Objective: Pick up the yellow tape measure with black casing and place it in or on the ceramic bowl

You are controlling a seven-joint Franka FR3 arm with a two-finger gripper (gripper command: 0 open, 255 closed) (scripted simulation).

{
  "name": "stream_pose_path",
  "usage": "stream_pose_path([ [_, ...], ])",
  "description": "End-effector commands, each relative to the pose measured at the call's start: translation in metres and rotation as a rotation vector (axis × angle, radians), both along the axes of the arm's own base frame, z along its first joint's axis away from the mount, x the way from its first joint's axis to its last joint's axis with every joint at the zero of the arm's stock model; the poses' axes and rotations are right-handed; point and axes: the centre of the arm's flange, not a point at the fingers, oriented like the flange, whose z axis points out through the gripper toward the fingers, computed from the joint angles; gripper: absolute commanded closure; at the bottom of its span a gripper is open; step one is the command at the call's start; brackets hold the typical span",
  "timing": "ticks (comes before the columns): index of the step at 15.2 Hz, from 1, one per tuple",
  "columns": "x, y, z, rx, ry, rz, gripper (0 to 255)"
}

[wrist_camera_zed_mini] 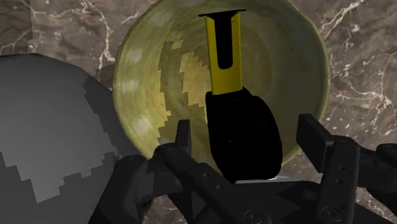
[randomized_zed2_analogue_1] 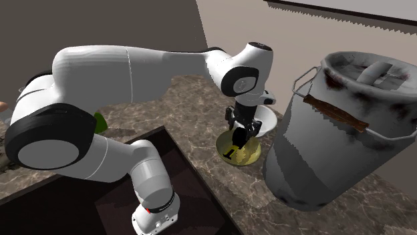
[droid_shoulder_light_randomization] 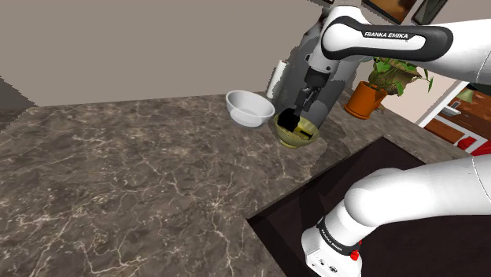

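The end effector (wrist_camera_zed_mini: 246,126) hangs straight down over an olive-yellow bowl (wrist_camera_zed_mini: 146,83) on the dark marble table (droid_shoulder_light_randomization: 142,173). Its two black fingers (wrist_camera_zed_mini: 183,137) stand apart. Between them is the tape measure (wrist_camera_zed_mini: 245,143), and in the wrist view a gap shows on each side of its black casing, so neither finger touches it. The casing sits over the part of the bowl's inside nearest the hand, and the yellow tape runs out from it across the bowl's hollow toward the far rim, ending in a black tip. Whether the casing already rests on the bowl's wall cannot be told. In the shoulder view the black casing shows low within the bowl, right under the fingers. A white bowl (droid_shoulder_light_randomization: 250,108) stands just beside the olive-yellow one, on the shoulder view's left of it. A big, stained metal bucket (randomized_zed2_analogue_1: 334,140) with a wire handle stands near both bowls, at the second exterior view's right. A potted plant (droid_shoulder_light_randomization: 368,94) in an orange pot stands farther back on the table, beyond the arm. The arm reaches out from its dark stand (droid_shoulder_light_randomization: 315,204).
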Motion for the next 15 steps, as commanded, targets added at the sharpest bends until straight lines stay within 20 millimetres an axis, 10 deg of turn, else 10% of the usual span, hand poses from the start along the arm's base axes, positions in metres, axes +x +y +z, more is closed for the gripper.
stream_pose_path([
  [1, 0.0, 0.0, 0.0, 0.0, 0.0, 0.0, 0],
  [4, 0.0, 0.0, 0.0, 0.0, 0.0, 0.0, 0],
  [8, 0.004, 0.0, 0.05, 0.0, 0.0, 0.0, 0],
  [15, 0.004, 0.0, 0.05, 0.0, 0.0, 0.0, 0],
])
